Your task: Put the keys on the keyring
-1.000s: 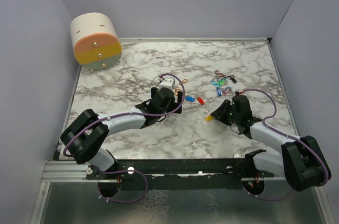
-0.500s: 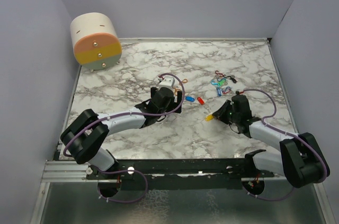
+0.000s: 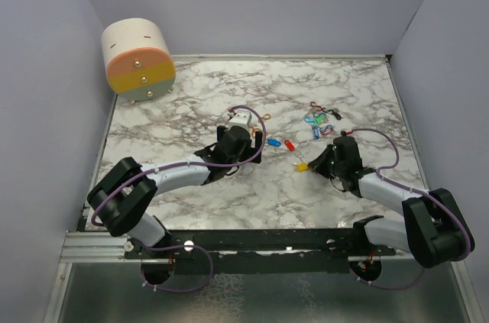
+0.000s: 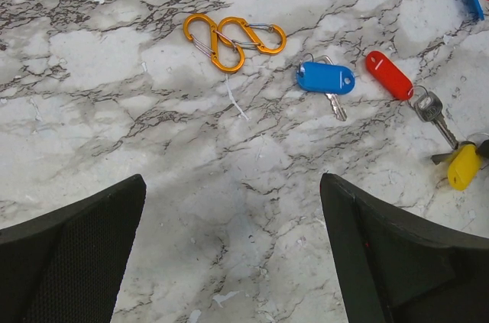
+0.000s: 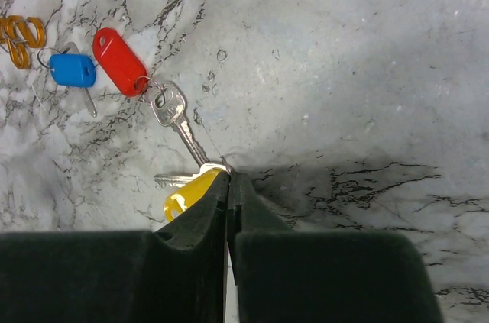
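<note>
1. So far nothing looks joined: the keys point(image 3: 289, 143) lie loose on the desk point(image 3: 191, 109).
2. Left hand point(image 4: 231, 201) hangs spread above bare marble, holding nothing.
3. Right hand point(image 5: 228, 174) is pressed together against the yellow key point(image 5: 187, 195); I cannot confirm a real grip.
4. Red key point(image 5: 118, 50) and blue key point(image 5: 73, 69) lie untouched nearby; all the threading is left.

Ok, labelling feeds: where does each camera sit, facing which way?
Top external: above, behind the bases, looking down on marble table; both arms show.
Left wrist: on left arm, facing down; open left claw shows.
Right wrist: on right arm, facing down; shut right claw beside yellow plastic-tagged key.
Both wrists share red-tagged key and blue-tagged key.
</note>
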Controlling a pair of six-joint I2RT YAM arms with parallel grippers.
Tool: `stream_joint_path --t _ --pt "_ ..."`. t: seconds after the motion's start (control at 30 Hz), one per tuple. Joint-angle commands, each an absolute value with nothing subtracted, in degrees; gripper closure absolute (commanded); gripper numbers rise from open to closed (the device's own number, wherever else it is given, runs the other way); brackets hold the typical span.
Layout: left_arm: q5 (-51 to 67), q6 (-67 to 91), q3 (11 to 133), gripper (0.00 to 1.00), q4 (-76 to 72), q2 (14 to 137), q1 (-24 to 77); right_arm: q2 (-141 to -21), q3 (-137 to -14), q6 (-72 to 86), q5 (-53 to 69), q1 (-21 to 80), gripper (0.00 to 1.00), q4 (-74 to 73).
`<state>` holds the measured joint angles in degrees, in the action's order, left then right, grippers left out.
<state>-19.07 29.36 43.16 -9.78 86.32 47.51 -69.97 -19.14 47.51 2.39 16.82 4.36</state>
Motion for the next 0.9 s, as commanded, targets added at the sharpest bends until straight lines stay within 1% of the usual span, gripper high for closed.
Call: stream_joint_path --t 0.0,0.17,0.43,0.73,0.87 --pt "-19.1 28.9 42.4 0.01 -10.3 85.0 47.2 -70.5 -20.0 47.1 -1.4 17.0 0.99 3.5" --pt "-19.7 28.9 42.4 0.01 -10.4 85.6 47.2 -67.1 -21.0 42.7 -2.2 17.1 0.99 3.0" --pt "-21.0 29.5 46.2 0.01 -8.9 89.5 47.2 -61.0 -24.9 30.2 -1.2 17.2 0.99 2.8" --pt "-22.2 29.1 54.6 0.02 -5.8 97.9 47.2 -61.2 -31.7 22.7 1.4 18.6 0.99 0.0" --pt "-23.1 29.8 58.2 0.04 -4.2 102.9 47.1 -60.7 -31.9 21.1 1.8 19.3 0.99 0.3"
